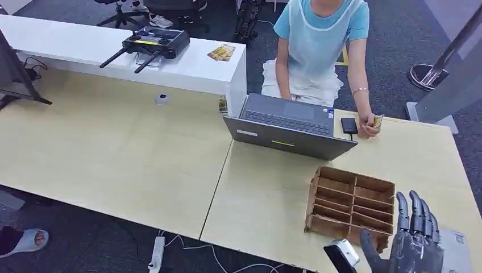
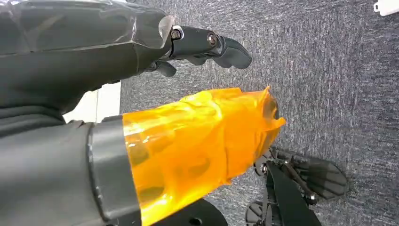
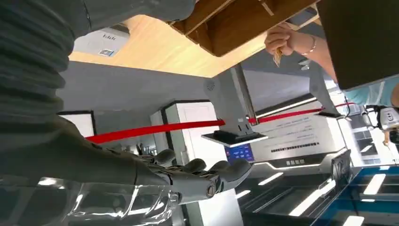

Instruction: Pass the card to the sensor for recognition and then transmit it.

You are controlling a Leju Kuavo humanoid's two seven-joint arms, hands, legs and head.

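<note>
1. Right hand [image 1: 418,242], lower right of the frame, fingers apart and upright, holding nothing.
2. Left hand [image 2: 197,47] hangs over carpet, fingers loose, empty.
3. Wooden rack [image 1: 351,206] on the counter [image 1: 113,148], above the right hand.
4. Laptop [image 1: 290,122], mid-frame.
5. Card [image 1: 377,120] in a person's hand [image 1: 369,126], beside the black sensor [image 1: 349,125].

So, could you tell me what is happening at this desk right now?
A seated person's hand holds a card at the desk's far edge, beside a small black sensor and an open laptop. The robot's right hand is raised, open and empty, near the wooden slotted organizer. The left hand hangs over the carpet, holding nothing.
</note>
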